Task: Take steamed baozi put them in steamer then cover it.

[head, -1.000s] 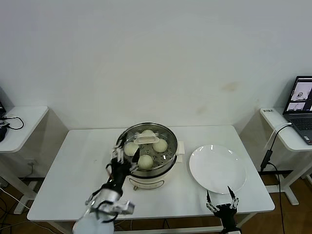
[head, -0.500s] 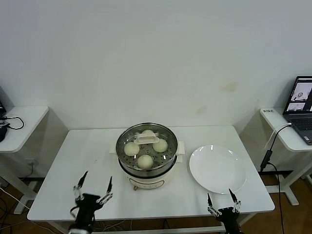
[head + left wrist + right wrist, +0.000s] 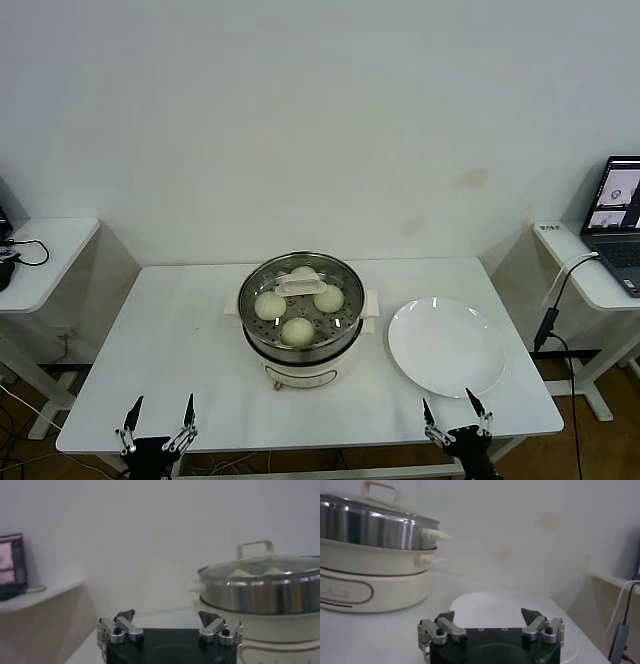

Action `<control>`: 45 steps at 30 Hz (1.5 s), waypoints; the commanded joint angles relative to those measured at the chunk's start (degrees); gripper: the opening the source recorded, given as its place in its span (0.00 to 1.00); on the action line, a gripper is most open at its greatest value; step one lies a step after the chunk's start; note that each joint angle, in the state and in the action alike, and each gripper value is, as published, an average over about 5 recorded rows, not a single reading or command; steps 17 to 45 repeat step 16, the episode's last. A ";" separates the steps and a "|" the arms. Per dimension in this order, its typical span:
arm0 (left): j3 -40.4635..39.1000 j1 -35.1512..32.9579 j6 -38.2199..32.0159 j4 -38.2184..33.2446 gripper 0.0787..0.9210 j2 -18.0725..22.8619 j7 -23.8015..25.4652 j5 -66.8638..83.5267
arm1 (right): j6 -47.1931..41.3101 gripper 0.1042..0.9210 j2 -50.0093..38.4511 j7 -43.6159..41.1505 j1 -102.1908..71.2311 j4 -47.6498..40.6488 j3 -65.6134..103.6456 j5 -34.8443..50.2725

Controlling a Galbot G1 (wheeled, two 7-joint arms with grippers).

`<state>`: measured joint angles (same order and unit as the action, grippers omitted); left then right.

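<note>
- The task looks finished: four smooth, round cream buns (image 3: 298, 330) sit on the perforated tray of the shiny steel steamer (image 3: 301, 318) mid-desk (image 3: 180, 340), under the clear glass lid (image 3: 300, 284)
- Left end effector (image 3: 160, 420) and right end effector (image 3: 446, 412) hang wide and empty at the near edge
- Nothing remains but parking
- Flat white plate (image 3: 446, 347) lies bare

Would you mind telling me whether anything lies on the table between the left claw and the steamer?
Nothing does. In the head view, only bare white table separates the open left claw, at the near edge, from the covered steamer.
</note>
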<state>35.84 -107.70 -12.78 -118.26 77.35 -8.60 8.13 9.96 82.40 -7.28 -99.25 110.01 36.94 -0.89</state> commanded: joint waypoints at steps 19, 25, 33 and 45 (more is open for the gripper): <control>2.13 -3.28 -0.89 -0.06 0.88 2.10 0.63 2.29 | -9.33 0.88 -0.43 0.74 0.93 2.81 -1.26 2.48; 2.13 -3.28 -0.89 -0.06 0.88 2.10 0.63 2.29 | -9.33 0.88 -0.43 0.74 0.93 2.81 -1.26 2.48; 2.13 -3.28 -0.89 -0.06 0.88 2.10 0.63 2.29 | -9.33 0.88 -0.43 0.74 0.93 2.81 -1.26 2.48; 2.13 -3.28 -0.89 -0.06 0.88 2.10 0.63 2.29 | -9.33 0.88 -0.43 0.74 0.93 2.81 -1.26 2.48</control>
